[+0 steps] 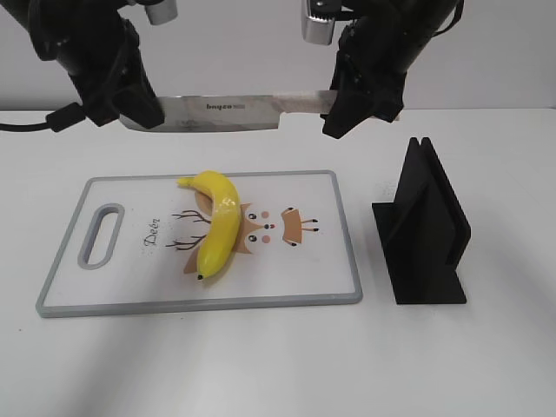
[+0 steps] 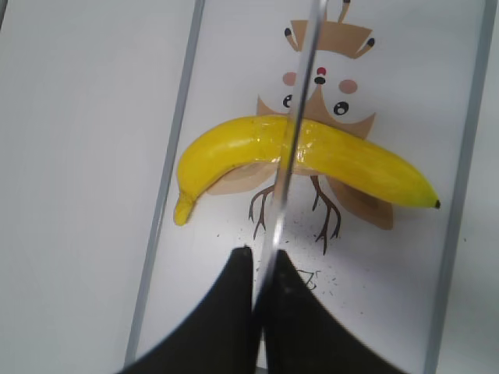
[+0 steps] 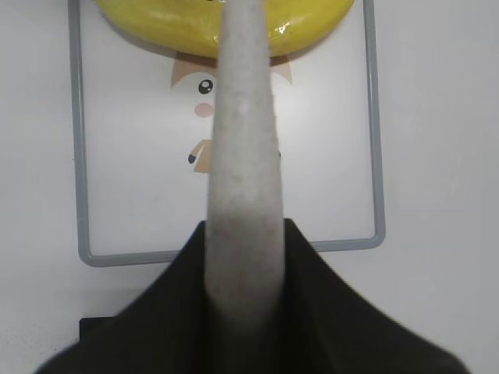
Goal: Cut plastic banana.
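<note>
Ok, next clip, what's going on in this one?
Both arms hold a long steel kitchen knife level in the air: the right claw grips its handle end, the left claw its blade tip. It hangs above the glossy yellow plastic banana, which lies uncut on the white grey-rimmed cutting board. A black stand sits beside it.

Glossy yellow plastic banana (image 3: 195,31): top edge crops it in the right wrist view.
Grey knife handle (image 3: 243,195): blurred, covering the banana's middle.
Steel knife blade (image 1: 221,109): tip hidden inside black left gripper (image 1: 139,109).
</note>
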`<state>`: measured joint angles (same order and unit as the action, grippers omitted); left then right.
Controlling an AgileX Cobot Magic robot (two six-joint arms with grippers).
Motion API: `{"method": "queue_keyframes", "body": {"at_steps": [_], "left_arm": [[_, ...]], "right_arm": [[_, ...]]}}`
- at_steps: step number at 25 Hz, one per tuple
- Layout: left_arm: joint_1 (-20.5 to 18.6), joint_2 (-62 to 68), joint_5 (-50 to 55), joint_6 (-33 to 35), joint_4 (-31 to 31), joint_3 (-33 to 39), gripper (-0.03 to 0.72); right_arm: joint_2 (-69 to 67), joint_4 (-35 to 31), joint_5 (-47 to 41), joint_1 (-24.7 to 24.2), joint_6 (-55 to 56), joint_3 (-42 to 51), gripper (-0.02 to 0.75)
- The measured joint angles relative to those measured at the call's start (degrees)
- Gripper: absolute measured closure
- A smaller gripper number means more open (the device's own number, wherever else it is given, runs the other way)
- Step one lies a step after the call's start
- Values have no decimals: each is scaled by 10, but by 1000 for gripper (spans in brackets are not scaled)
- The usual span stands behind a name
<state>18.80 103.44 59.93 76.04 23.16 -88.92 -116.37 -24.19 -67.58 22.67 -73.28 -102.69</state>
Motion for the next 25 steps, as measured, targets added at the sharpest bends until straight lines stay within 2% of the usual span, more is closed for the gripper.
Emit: {"method": "queue_keyframes", "body": {"at_steps": [3,5,7,11,13,14,16,19,22,25], "left_arm": [[0,0,1,0,1,0,689],[0,0,0,-6,4,0,643],[-1,-1,-8,-12,12,0,547],[-2,-3,-18,-17,15,0,289],[-2,-10,-27,-30,15,0,207],[-2,-15,-34,-44,11,0,191],[-6,-25,-50,-94,-1,0,171],[-19,-41,-60,-209,-43,0,162],[-47,-51,-57,-364,-79,0,161],[-88,-57,-20,-468,-79,-3,161]], "right_arm": [[0,1,0,0,-1,0,568],[0,1,-3,0,-1,0,568],[0,3,-4,0,3,0,568],[0,12,-4,0,6,0,568],[0,13,-4,0,6,0,568],[0,12,-4,0,7,0,568],[0,12,-10,0,12,0,568],[7,13,-15,0,62,0,568],[17,14,-17,0,158,0,568],[21,20,-19,0,247,0,568]]}}
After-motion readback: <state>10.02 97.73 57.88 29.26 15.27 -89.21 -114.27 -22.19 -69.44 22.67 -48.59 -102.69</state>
